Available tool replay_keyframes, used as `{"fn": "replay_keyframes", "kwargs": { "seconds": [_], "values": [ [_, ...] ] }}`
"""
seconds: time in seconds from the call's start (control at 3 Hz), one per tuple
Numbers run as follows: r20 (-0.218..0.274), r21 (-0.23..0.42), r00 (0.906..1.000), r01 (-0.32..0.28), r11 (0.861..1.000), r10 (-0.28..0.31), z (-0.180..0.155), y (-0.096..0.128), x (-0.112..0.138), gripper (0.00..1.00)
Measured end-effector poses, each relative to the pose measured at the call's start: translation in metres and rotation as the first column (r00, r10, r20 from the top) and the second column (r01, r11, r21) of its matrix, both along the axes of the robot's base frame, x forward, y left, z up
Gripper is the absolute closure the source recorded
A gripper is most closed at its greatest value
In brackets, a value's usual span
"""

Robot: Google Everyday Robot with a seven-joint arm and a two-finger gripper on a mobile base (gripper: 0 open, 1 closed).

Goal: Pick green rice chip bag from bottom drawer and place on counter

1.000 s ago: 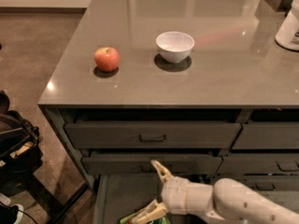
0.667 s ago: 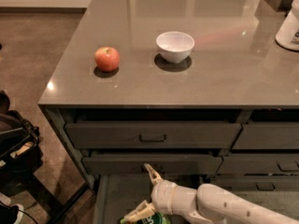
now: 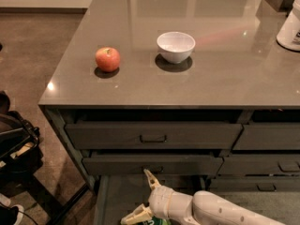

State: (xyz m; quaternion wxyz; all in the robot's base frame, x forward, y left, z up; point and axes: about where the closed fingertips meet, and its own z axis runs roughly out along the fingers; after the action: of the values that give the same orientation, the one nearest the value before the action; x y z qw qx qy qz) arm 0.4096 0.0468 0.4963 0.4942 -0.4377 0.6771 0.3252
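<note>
pincer gripper (image 3: 141,197) hangs low inside the open bottom drawer (image 3: 117,191), its two pale fingers spread wide apart, one tip pointing up toward the handled drawer above and the other lying down near the lower edge of the view. over the last second it has slid leftward and sunk a little deeper, with the jaws staying apart the whole way. the green rice chip bag (image 3: 161,221) shows only as a green sliver at the very bottom, just beside the lower finger, still on the drawer floor and not pinched. that shift reads as lining up around the bag before closing, so the pick looks not yet made. the counter (image 3: 225,78) above carries an apple (image 3: 108,59) and a white bowl (image 3: 176,46).
</note>
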Motion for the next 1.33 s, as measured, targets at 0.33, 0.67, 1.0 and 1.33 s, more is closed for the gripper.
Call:
{"fn": "replay_keyframes", "kwargs": {
  "seconds": [0.33,0.67,1.0,1.33],
  "values": [
    [0.005,-0.027,0.9991,-0.042,0.999,0.042,-0.020,-0.002,0.005,0.00],
    [-0.001,-0.050,0.9898,-0.143,0.988,0.143,-0.076,-0.009,0.017,0.00],
    [-0.054,-0.030,0.9750,-0.217,0.976,0.215,-0.155,-0.060,0.041,0.00],
    [-0.056,-0.026,0.9713,-0.233,0.972,0.231,-0.157,-0.054,0.041,0.00]
  ]
}}
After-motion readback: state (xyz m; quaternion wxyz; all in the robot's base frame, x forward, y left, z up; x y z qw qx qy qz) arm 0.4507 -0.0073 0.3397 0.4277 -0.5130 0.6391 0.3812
